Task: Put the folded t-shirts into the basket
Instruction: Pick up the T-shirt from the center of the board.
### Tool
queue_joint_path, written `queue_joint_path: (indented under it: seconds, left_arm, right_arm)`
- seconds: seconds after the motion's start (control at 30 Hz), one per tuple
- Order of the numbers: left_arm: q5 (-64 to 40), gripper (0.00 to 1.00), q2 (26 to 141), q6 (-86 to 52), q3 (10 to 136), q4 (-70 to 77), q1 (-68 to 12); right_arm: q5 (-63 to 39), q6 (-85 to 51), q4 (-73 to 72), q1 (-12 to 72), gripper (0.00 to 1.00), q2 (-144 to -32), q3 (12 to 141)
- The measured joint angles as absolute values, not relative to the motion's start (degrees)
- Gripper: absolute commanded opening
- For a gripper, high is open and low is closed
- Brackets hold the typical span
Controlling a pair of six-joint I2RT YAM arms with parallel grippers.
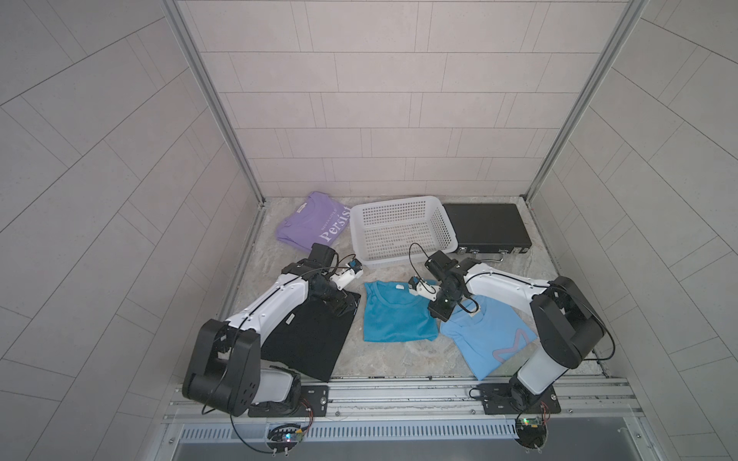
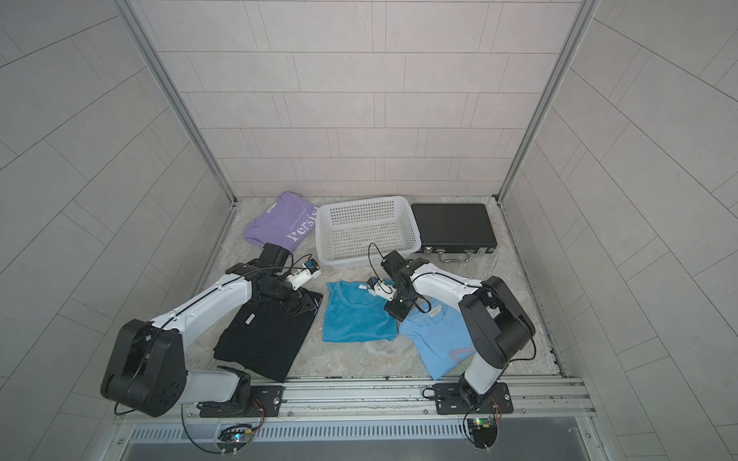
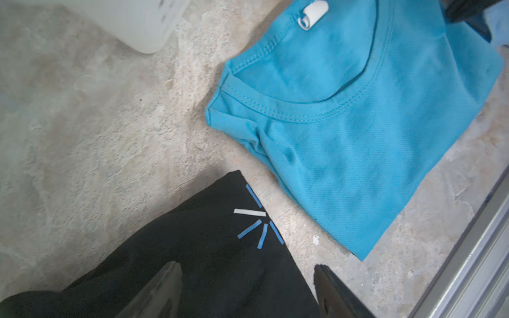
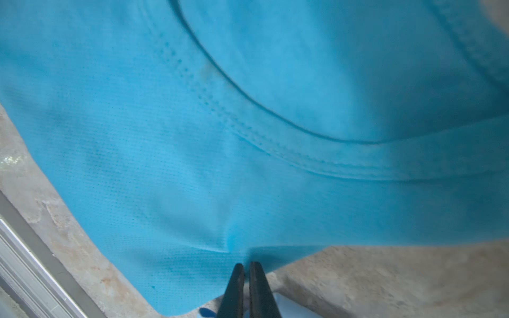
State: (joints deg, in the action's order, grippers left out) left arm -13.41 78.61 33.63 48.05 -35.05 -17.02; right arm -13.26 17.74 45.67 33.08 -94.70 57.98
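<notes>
Right wrist view shows the right claw (image 4: 247, 265) from very close. Its two fingers are squeezed almost together on the edge of the teal shirt (image 4: 192, 137), and the cloth puckers where they pinch it. The top views do not show this pinch, because the arm hides the claw tips there.

The left wrist view shows the left claw (image 3: 245, 264) spread wide and holding nothing. It is above a corner of the black shirt (image 3: 192, 261), near the little starburst mark (image 3: 259, 220).

Only the top views show the whole table (image 1: 395, 359). The white basket (image 1: 403, 261) sits at the back. All four shirts lie on the table outside it. The lilac shirt (image 1: 311, 223) is just beside the basket on the left, and a black case (image 1: 485, 227) is on its other side. The teal shirt is in front of the basket, between the black shirt and the light blue shirt (image 1: 487, 339), which touches it.
</notes>
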Motion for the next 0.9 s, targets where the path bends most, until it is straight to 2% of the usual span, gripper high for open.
queue_joint_path:
  seconds: [0.13, 0.2, 0.5, 0.9]
  left_arm:
    - [-13.7, 0.78, 81.0, 32.0, 49.0, -33.0, -19.1]
    - [-13.5, 0.78, 82.2, 31.7, 49.8, -32.0, -19.9]
    - [-12.0, 0.8, 87.7, 33.1, 53.1, -28.8, -22.3]
    - [-10.8, 0.81, 96.6, 34.3, 57.3, -28.8, -24.5]
  right_arm:
    - [-15.8, 16.4, 44.7, 28.6, 0.44, -94.7, 58.7]
    - [-17.3, 14.5, 42.7, 27.5, 0.48, -94.6, 59.0]
    - [-20.8, -0.2, 28.4, 24.0, 0.56, -94.3, 56.8]
    - [-22.3, -10.1, 18.2, 23.4, 0.58, -96.3, 54.2]
